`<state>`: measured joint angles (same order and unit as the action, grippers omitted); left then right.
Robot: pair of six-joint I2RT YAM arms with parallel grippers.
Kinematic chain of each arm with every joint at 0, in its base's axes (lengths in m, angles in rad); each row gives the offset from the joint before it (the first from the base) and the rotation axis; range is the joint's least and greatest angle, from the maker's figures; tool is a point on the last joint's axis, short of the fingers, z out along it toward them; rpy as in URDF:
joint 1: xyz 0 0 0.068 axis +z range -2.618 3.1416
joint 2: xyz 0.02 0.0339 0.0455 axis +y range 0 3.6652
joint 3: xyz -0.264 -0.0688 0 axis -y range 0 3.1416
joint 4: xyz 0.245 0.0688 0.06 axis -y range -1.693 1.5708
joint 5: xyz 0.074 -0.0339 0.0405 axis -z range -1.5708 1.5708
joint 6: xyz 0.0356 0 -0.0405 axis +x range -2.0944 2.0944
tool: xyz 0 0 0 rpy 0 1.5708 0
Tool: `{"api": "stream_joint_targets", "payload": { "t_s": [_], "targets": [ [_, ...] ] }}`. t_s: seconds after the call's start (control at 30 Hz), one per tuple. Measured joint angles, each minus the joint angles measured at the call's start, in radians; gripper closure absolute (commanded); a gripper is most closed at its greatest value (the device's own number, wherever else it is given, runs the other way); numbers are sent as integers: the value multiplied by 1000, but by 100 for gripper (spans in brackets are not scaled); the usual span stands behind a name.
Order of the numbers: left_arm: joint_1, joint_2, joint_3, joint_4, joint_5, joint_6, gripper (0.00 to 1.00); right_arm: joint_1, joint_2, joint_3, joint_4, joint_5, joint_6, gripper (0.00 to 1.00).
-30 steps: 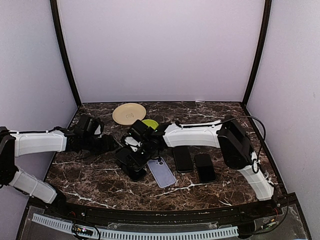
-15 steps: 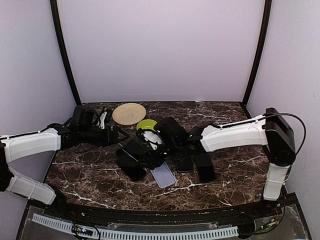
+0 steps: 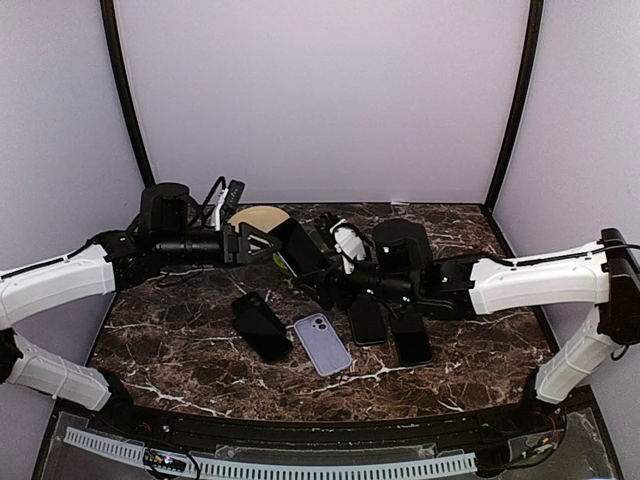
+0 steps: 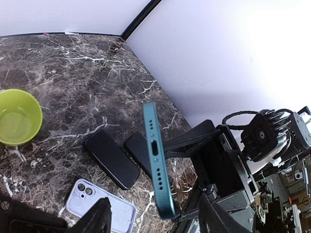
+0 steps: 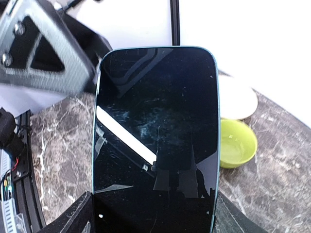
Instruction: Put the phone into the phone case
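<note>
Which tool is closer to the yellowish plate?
Left. The left tool hovers by the plate's near edge; the right tool, holding a phone, is farther right.

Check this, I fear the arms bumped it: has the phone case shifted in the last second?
No. The phone case stays put, same gap to the phone on its right.

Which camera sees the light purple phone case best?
The top external view: the whole phone case lies flat on the table, uncovered. The left wrist view shows the phone case at the bottom edge, partly behind a finger. The right wrist view misses it.
</note>
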<state>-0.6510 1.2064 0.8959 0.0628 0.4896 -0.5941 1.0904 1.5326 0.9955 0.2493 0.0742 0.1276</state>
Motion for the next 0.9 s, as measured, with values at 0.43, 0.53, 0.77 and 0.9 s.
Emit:
{"api": "stream_joint_targets", "payload": {
  "t_s": [0.43,0.53,0.77,0.9],
  "targets": [
    [-78,106,94,14,-29,26,100,21,-7,-34,50,63,-76,72],
    [-83,108,96,11,-31,27,100,23,-11,-38,50,69,-79,53],
    [-97,108,97,3,-51,45,100,23,29,43,2,87,-90,2],
    [-112,108,97,-13,-61,64,100,23,89,153,-24,103,-93,5]
  ]
}}
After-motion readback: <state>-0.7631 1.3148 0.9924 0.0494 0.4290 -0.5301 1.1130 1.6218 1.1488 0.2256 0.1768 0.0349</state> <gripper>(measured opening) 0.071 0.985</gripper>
